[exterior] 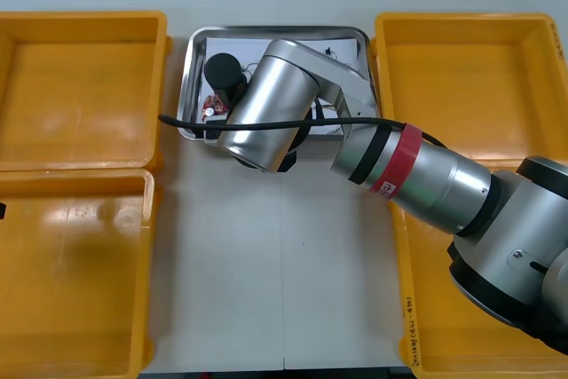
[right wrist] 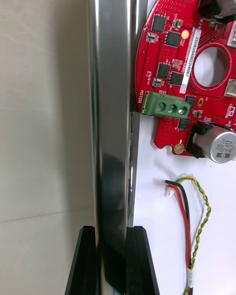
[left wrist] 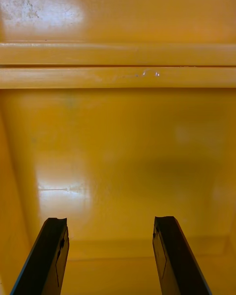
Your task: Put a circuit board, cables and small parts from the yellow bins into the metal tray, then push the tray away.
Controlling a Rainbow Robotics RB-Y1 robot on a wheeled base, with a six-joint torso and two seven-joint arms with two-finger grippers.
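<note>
The metal tray (exterior: 275, 31) lies between the yellow bins, white inside. My right arm reaches across the table to the tray's near edge. In the right wrist view my right gripper (right wrist: 112, 232) is shut on the tray's shiny rim (right wrist: 112, 128), one finger outside it and one inside. Just inside the rim lies a round red circuit board (right wrist: 172, 64), also seen past the arm's wrist as the circuit board (exterior: 211, 106). A red and yellow cable (right wrist: 189, 216) lies beside the board on the white floor. My left gripper (left wrist: 110, 223) hangs open over a bare bin floor (left wrist: 118, 142).
Two yellow bins stand at the left, the far one (exterior: 80, 86) and the near one (exterior: 71, 272), both bare inside. The right far bin (exterior: 470, 86) is bare too; my right arm covers much of the right near bin (exterior: 417, 343). Bare table (exterior: 275, 264) lies in front of the tray.
</note>
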